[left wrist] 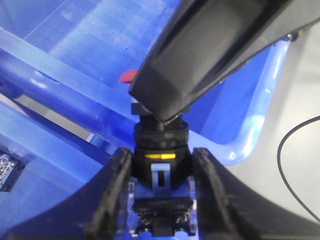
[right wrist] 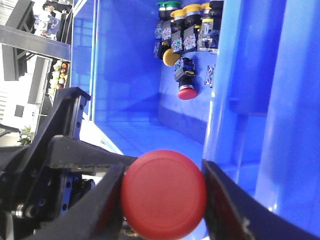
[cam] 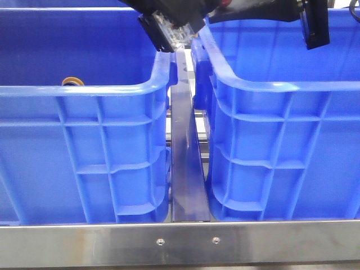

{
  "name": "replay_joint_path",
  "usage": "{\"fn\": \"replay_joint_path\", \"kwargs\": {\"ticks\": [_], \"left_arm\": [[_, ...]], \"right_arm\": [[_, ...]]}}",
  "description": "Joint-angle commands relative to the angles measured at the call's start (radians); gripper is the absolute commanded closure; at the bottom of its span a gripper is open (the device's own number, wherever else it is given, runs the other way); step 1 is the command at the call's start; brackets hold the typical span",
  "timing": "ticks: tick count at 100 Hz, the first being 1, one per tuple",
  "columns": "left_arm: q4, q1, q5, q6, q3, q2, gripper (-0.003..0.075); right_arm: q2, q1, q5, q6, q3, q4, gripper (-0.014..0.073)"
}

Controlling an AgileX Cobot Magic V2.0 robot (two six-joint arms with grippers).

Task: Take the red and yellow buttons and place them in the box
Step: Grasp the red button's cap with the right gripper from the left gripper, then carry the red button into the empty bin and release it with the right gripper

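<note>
A red button is held between both grippers, above the gap between two blue crates. In the left wrist view my left gripper (left wrist: 161, 167) is shut on its black body (left wrist: 160, 150), which has a yellow stripe. A sliver of its red cap (left wrist: 128, 76) shows behind the right gripper's finger (left wrist: 210, 55). In the right wrist view my right gripper (right wrist: 162, 195) is shut on the red domed cap (right wrist: 164, 194). A second red button (right wrist: 186, 91) and yellow buttons (right wrist: 171, 56) lie in a crate corner. In the front view the left gripper (cam: 173, 35) is at top centre.
The left blue crate (cam: 84, 90) and the right blue crate (cam: 281, 90) stand side by side with a metal rail (cam: 185, 157) between them. An orange round thing (cam: 73, 81) lies in the left crate. A green-capped button (right wrist: 165, 6) sits among the heap.
</note>
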Motion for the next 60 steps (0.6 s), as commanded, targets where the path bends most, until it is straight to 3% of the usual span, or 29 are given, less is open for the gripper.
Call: {"fn": "replay_joint_path", "kwargs": {"ticks": [1,5,17,24,37,60], "left_arm": [[-0.033,-0.006,-0.051,-0.001,-0.028,-0.032,0.0551],[-0.033,-0.006,-0.049,-0.001,-0.028,-0.032,0.0492],[-0.033,-0.006,-0.051,-0.001,-0.028,-0.032,0.0219],[-0.033,-0.006,-0.055,-0.001,-0.028,-0.032,0.0127],[-0.033,-0.006,-0.049,-0.001,-0.028,-0.032,0.0114],[-0.033,-0.006,-0.028,-0.001,-0.028,-0.032,0.0114]], "right_arm": [[-0.026,0.001,0.018,-0.017,-0.032,0.053,0.0428],[-0.026,0.001,0.018,-0.017,-0.032,0.053,0.0428],[-0.026,0.001,0.018,-0.017,-0.032,0.053,0.0428],[-0.026,0.001,0.018,-0.017,-0.032,0.054,0.0428],[-0.026,-0.017,0.026,-0.020,-0.041,0.053,0.0428],[-0.026,-0.202,0.110,-0.130,-0.153,0.042,0.0428]]}}
